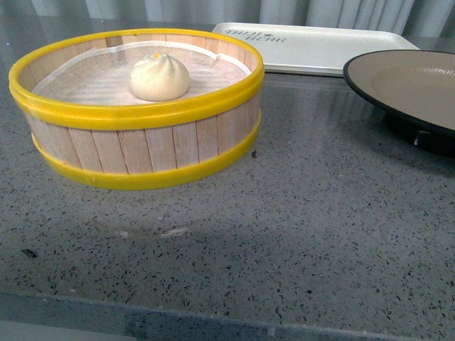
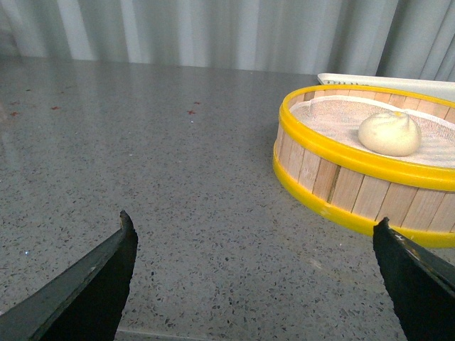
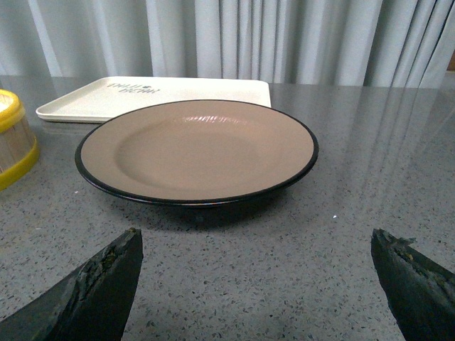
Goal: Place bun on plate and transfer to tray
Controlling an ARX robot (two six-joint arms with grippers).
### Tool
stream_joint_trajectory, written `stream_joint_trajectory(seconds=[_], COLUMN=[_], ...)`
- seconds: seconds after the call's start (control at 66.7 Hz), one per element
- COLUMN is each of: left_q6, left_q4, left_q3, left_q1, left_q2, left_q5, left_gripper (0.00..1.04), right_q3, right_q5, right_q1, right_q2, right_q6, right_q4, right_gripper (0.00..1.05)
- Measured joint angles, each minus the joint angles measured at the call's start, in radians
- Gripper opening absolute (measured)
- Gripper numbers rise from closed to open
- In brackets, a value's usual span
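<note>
The cream-white bun (image 1: pixel 160 77) sits on the white cloth inside the yellow-rimmed wooden steamer basket (image 1: pixel 142 153). It also shows in the left wrist view (image 2: pixel 389 133). The black-rimmed plate (image 1: pixel 416 89) stands empty at the right; it fills the right wrist view (image 3: pixel 195 149). The white tray (image 1: pixel 313 46) lies behind, empty. My left gripper (image 2: pixel 254 227) is open over bare countertop, short of the basket (image 2: pixel 355 188). My right gripper (image 3: pixel 256 241) is open, just in front of the plate. Neither gripper shows in the front view.
The grey speckled countertop (image 1: pixel 284 241) ends at a front edge near the bottom of the front view. A pale curtain (image 3: pixel 234 35) hangs behind the table. The tray (image 3: pixel 153 96) lies right behind the plate.
</note>
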Motion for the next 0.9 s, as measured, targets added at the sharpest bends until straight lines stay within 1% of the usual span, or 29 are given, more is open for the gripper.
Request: stream_joint_trajectory(seconds=[0.9], left_q6=[0.0], left_q4=[0.0], left_q3=[0.0], left_q1=[0.0], left_q2=[0.0], left_q5=[0.0], left_gripper=[0.98], right_q3=[0.0], right_q5=[0.0], right_q1=[0.0], right_q2=[0.0], right_q6=[0.0], right_q4=[0.0], right_gripper=[0.96])
